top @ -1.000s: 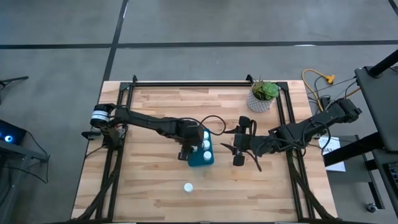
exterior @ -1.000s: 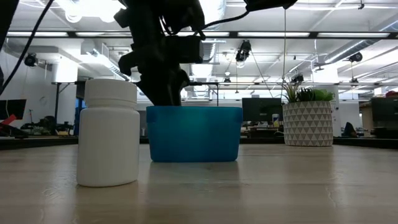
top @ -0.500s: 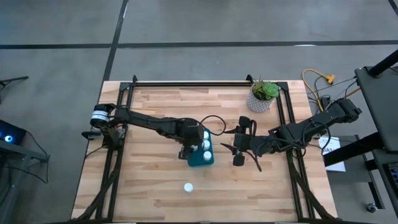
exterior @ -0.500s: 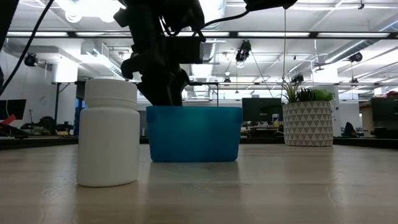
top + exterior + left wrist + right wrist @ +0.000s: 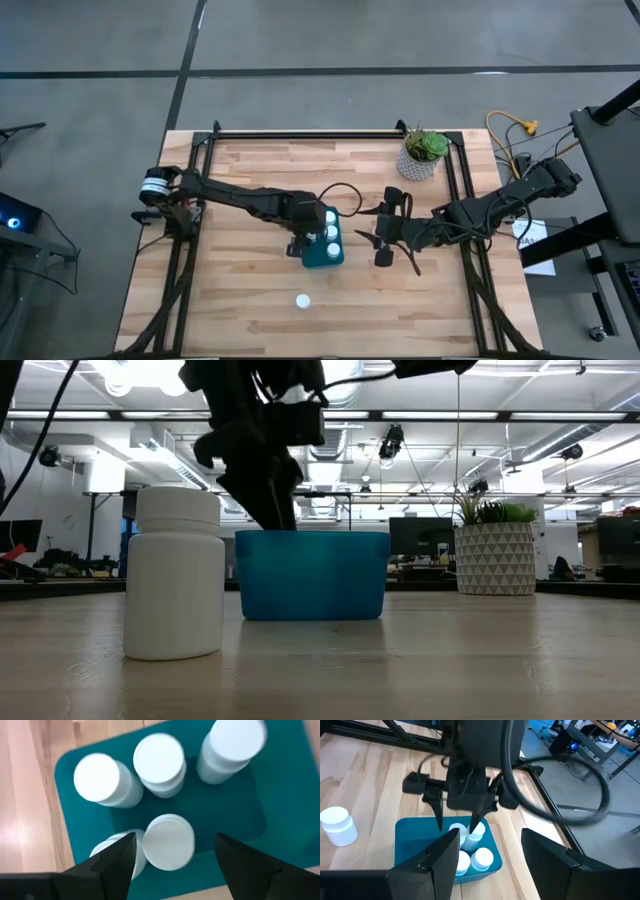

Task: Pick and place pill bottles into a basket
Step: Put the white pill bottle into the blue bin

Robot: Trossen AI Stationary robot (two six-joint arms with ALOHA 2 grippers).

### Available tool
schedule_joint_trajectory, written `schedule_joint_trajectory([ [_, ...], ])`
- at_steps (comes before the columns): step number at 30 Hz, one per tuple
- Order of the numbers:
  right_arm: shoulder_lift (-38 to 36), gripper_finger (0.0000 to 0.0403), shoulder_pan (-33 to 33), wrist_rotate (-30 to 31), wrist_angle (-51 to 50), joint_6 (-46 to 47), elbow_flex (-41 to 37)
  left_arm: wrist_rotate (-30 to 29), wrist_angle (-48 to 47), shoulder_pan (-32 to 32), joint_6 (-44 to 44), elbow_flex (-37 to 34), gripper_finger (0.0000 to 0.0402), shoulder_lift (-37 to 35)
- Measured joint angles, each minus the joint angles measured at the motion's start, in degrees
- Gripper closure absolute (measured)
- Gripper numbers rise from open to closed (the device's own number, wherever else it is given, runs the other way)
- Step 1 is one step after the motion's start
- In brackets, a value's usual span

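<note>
Pill bottles, small white plastic cylinders with round white caps: five of them (image 5: 159,765) now stand inside the small teal-blue rectangular plastic basket (image 5: 325,254), which sits near the middle of the pale wooden-plank table (image 5: 240,290). The sixth, the last bottle (image 5: 302,300), stands upright and alone on the wood, at about 7 o'clock from the basket and well apart from it.

The left tool (image 5: 303,237) hangs over the basket's 9 o'clock side. Its two dark fingers (image 5: 110,865) are spread apart, one on either side of a capped bottle (image 5: 168,842) without touching it, so that bottle looks freshly let go. Compared with a second ago, the dark arm seen from table height has tipped back and drawn a little upward from the basket's rim, and from above its far joints have shifted slightly toward 9 o'clock. I take that as the start of a pull-out after a drop.

The right tool (image 5: 383,240) waits just off the basket's 3 o'clock side, its fingers wide apart and holding nothing. The white patterned pot with a green plant (image 5: 421,158) stands off at 1 o'clock, near the table's far corner, out of the way.

To my eye the job is nearly done: one bottle remains, and there seems to be room for it in the basket. The left arm seems the better placed to fetch it.
</note>
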Motion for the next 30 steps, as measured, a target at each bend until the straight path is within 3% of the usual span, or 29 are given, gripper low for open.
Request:
schedule_joint_trajectory([
  [11,0.04,0.0197,0.0,-0.03,-0.01,0.12,0.0,0.48,0.03,-3.3,-2.86,-0.08,0.0152,-5.59],
  [30,0.04,0.0197,0.0,-0.05,0.01,0.15,-0.17,2.92,0.09,-18.2,-9.08,-0.17,0.0152,-7.97],
])
